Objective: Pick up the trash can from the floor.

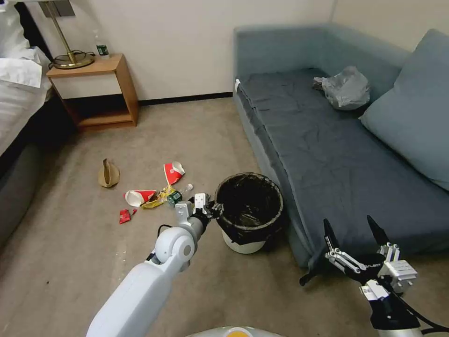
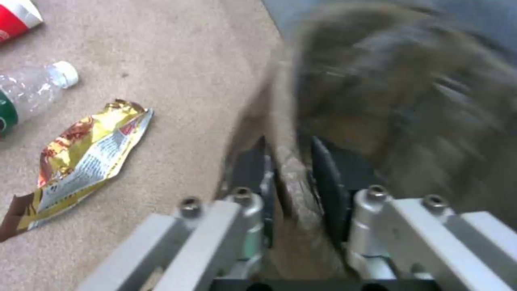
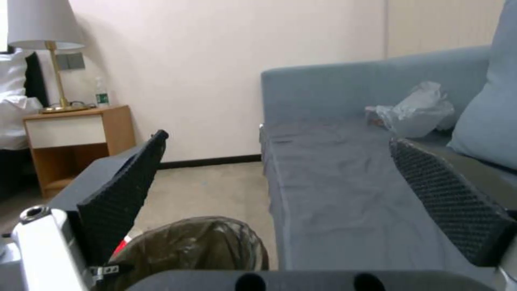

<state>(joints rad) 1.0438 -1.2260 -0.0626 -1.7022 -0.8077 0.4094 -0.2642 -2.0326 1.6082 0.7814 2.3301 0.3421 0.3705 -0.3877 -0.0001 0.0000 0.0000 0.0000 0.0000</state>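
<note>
The head view looks forward and down from above at the floor, with the trash can beside the sofa and the nightstand at the far wall. The left wrist view sits very near the trash can's rim, looking down past its fingers onto carpet and a wrapper. The right wrist view faces level across the room between spread fingers, sharing trash can, sofa and nightstand with the head view.
</note>
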